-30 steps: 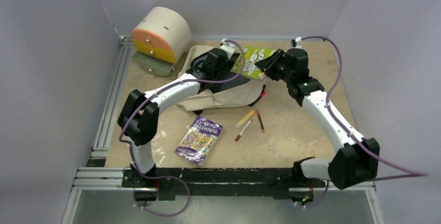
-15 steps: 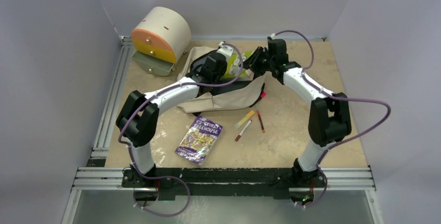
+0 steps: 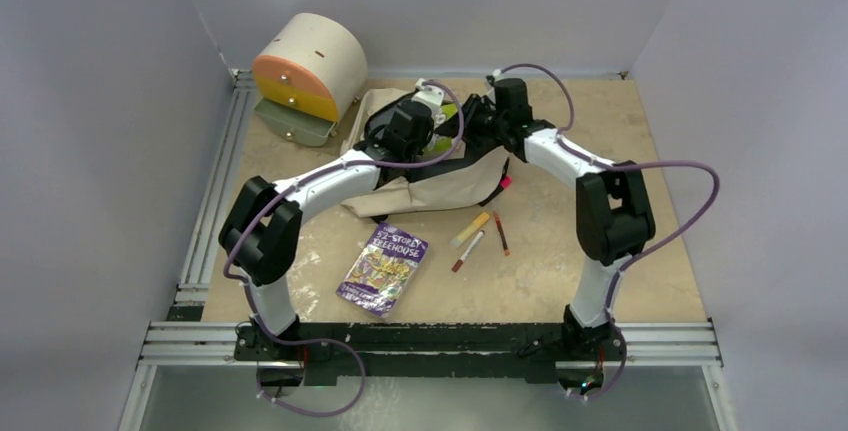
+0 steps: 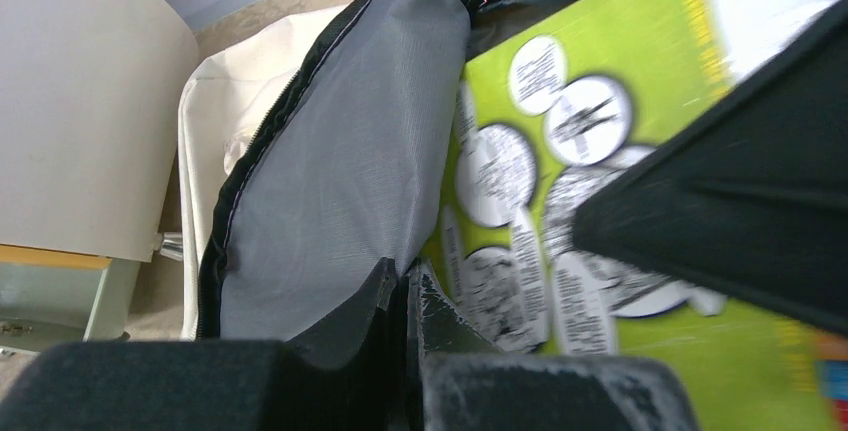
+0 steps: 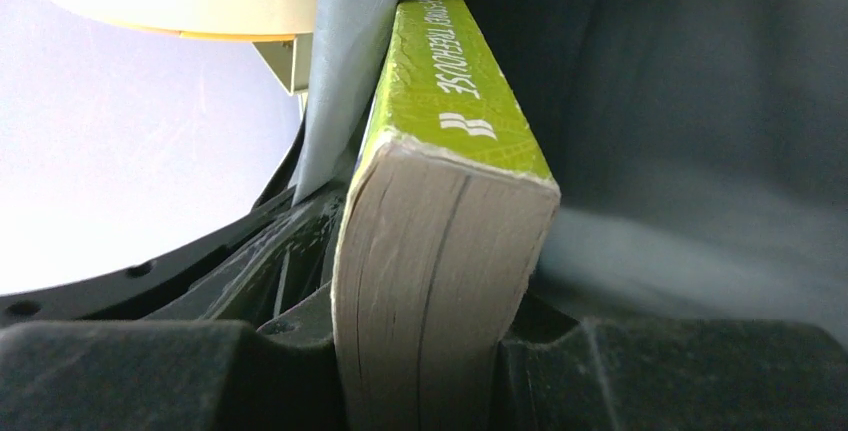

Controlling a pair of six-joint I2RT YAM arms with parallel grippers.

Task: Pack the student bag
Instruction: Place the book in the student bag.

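Two grips: left gripper [image 4: 408, 286] pinched shut on student bag [image 3: 450, 176] lining [image 4: 340, 171]; right gripper [image 5: 425, 351] clamped around green book [image 5: 450, 101] in bag mouth.

Student bag [image 3: 455, 176] near cream-and-orange drum [image 3: 305, 66] — purple book [image 3: 385, 269] in front

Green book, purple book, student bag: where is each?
green book [image 5: 440, 231], right wrist view, page edge.
purple book [image 3: 384, 267], top external view, cover centre.
student bag [image 3: 455, 179], top external view, beige front panel.
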